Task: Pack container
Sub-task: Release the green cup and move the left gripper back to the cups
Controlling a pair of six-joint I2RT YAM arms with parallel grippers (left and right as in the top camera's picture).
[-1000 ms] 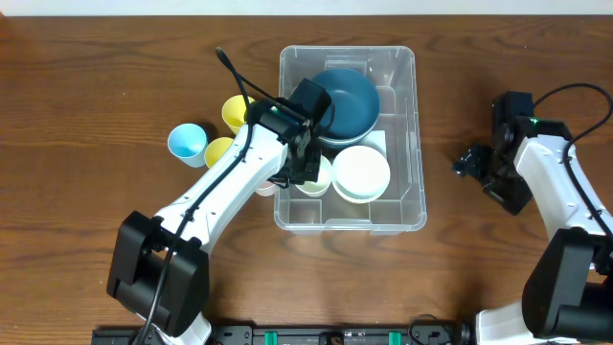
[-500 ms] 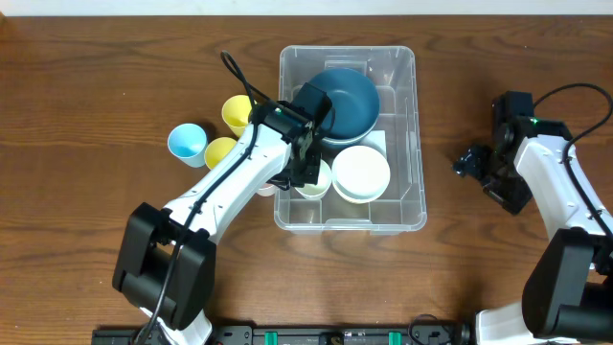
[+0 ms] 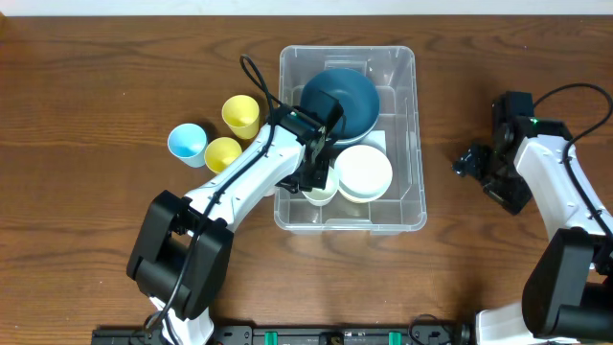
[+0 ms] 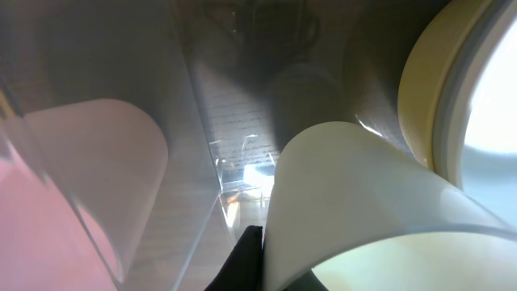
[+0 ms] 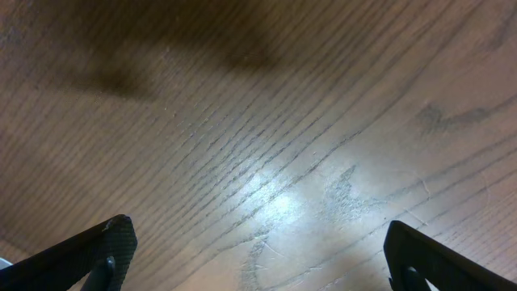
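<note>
**Left arm deeper in the bin, cup in its grip**

The container (image 3: 404, 206) sits mid-table (image 3: 86, 249). It is clear-walled, with a white label (image 3: 377, 140) on its base whose print is too small to read. Inside, a dark blue bowl (image 3: 350, 101) lies at the far end and a white bowl (image 3: 364, 172) nearer. The left gripper (image 3: 314, 175) is pinched tight on the wall of a small pale cup (image 3: 322, 192), just beside the white bowl. Since a second ago, arm and cup have slid slightly right and nearer, uncovering the yellow cup (image 3: 241, 115) outside the bin. The right gripper (image 3: 471, 163) hangs over bare wood well to the right — fingers wide apart, unmoved.
</note>
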